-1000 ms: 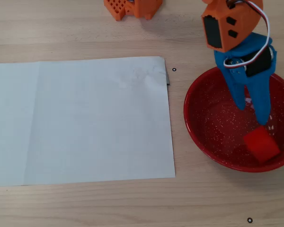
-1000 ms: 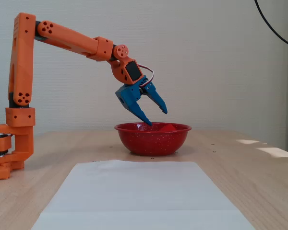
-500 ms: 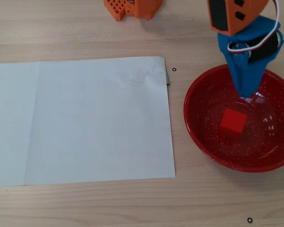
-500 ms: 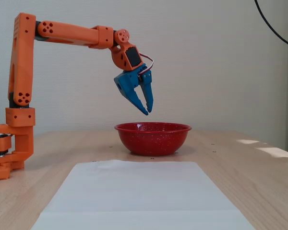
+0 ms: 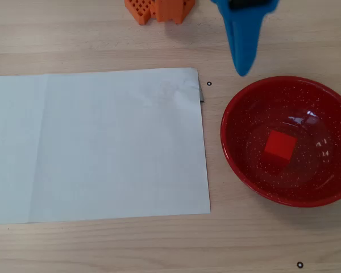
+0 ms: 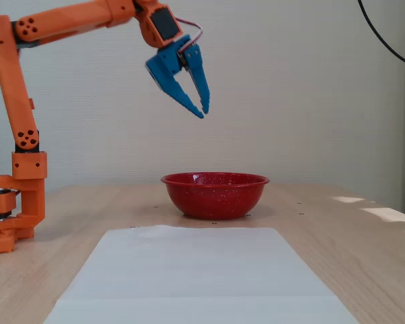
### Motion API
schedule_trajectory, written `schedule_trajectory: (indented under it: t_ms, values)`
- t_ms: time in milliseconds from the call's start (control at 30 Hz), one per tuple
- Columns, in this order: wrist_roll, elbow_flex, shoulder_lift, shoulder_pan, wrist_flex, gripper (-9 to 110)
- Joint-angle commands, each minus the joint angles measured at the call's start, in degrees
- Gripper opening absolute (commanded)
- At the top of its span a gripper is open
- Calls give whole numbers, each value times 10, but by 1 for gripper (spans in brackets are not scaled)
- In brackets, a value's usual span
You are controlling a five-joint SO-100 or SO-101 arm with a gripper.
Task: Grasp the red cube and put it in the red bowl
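The cube (image 5: pixel 279 145) lies inside the bowl (image 5: pixel 237 149), a little off the middle of its floor and clear of the walls on every side. In the fixed view the bowl (image 6: pixel 214 196) stands on the table (image 6: pixel 337 243) and its wall hides the cube.

The gripper (image 6: pixel 203 110) hangs high above the bowl with a wide band of empty air between its tips and the rim. Its blue fingers (image 6: pixel 177 89) meet at the tips, with only a thin wedge of light higher up, and nothing is held between them. In the overhead view the gripper (image 5: pixel 242 69) points down from the top edge, its tip just outside the bowl's upper-left rim.

A white sheet (image 5: pixel 102 145) covers the table left of the bowl; its right edge runs near the rim without touching it. The orange base (image 5: pixel 159 9) sits at the top edge, apart from both. In the fixed view the arm (image 6: pixel 17 101) rises at the left, well clear of the sheet (image 6: pixel 196 277).
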Motion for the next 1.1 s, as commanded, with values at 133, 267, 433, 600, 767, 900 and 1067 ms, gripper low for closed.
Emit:
schedule_trajectory:
  t_ms: [133, 267, 433, 600, 767, 900, 1067]
  values:
    - [22, 138, 195, -61, -63, 0]
    - [30, 241, 277, -77, -98, 0]
    - [33, 338, 349, -98, -139, 0]
    - [32, 437, 415, -127, -195, 0]
    - [35, 546, 486, -168, -247, 0]
    - [41, 642, 549, -197, -294, 0]
    - [54, 779, 645, -206, -345, 0]
